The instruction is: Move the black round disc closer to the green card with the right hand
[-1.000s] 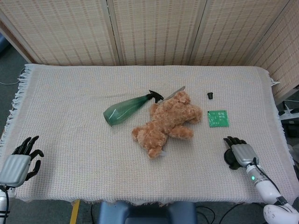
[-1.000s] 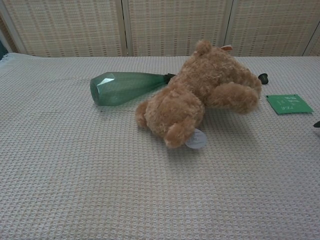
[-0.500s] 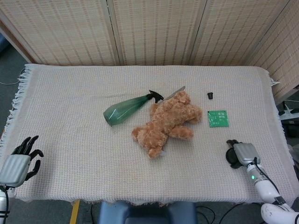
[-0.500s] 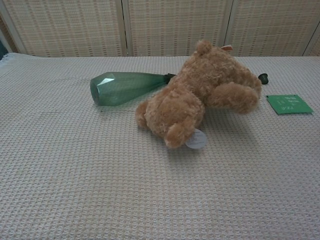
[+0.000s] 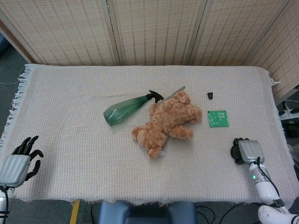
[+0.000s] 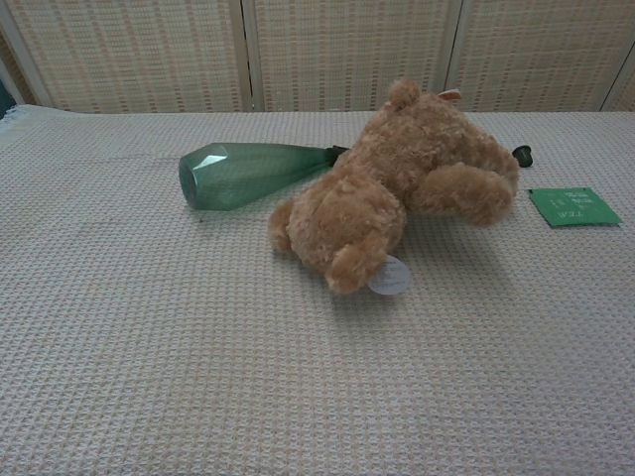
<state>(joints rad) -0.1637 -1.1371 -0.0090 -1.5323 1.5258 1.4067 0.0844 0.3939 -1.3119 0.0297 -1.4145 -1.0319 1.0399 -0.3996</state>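
A small black thing lies on the cloth behind the green card (image 5: 217, 118), a short gap apart. The chest view shows the same small thing and card (image 6: 574, 206) at its right side. My right hand (image 5: 245, 150) hovers near the table's front right, well in front of the card and holding the black round disc. Its dark fingers (image 5: 236, 150) bend down at its left side. At the front left corner my left hand (image 5: 21, 158) is empty, its fingers apart. Neither hand shows in the chest view.
A brown teddy bear (image 5: 167, 122) lies mid-table just left of the card. A green spray bottle (image 5: 128, 108) lies on its side behind and to the left of the bear. A woven cloth (image 5: 70, 102) covers the table. Reed screens stand behind.
My right hand has moved slightly to the right and closed its fingers more. The small black thing, card and left hand have not moved.
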